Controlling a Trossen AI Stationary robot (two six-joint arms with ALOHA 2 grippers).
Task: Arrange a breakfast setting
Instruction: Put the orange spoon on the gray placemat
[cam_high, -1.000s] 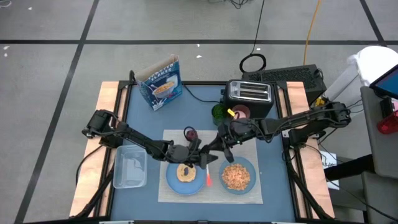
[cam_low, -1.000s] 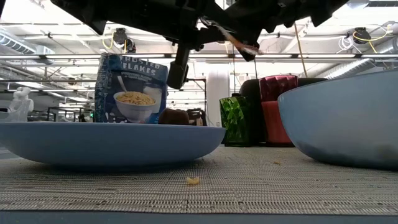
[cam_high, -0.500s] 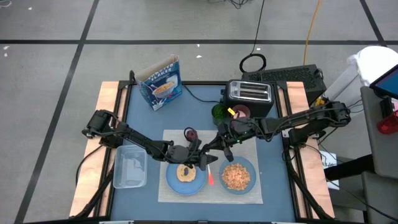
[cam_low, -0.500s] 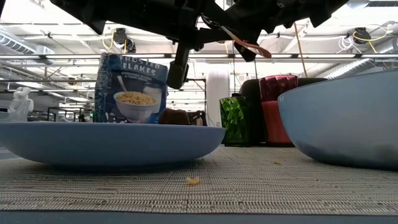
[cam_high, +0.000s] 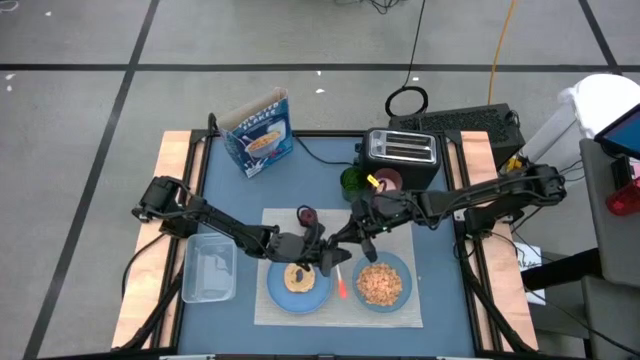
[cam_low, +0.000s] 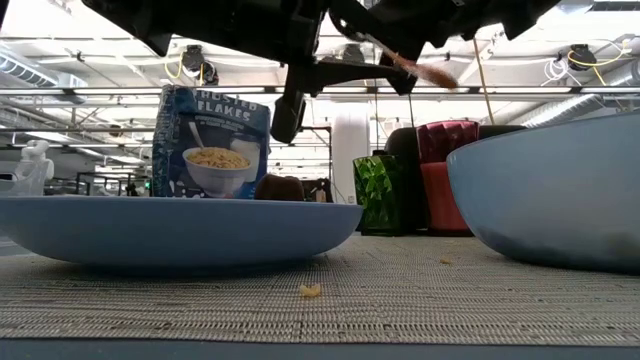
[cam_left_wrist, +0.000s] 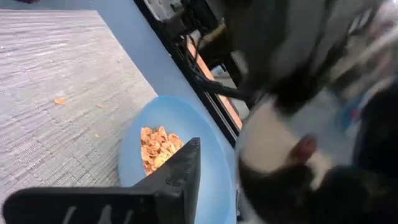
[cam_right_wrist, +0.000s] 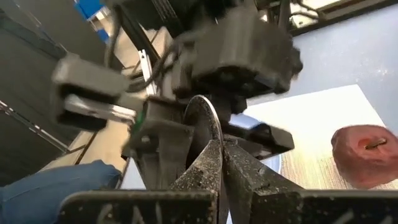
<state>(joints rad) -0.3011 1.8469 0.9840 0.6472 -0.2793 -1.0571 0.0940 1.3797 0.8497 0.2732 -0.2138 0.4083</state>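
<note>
Both arms (cam_high: 220, 225) are matte black, built of slim jointed links with bulkier housings at the joints. Black cables run along the links. The right gripper's fingers (cam_right_wrist: 205, 168) are dark with a rough, speckled surface, tapering to narrow tips.

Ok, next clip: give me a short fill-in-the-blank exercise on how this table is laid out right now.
1. The light-blue bowl holds ____.
2. The round bagel lies on the light-blue round ____.
3. The right gripper is shut on the metal bowl end of the orange-handled ____.
4. The black toaster stands beyond the beige woven ____.

Missing words: cereal; plate; spoon; placemat
</note>
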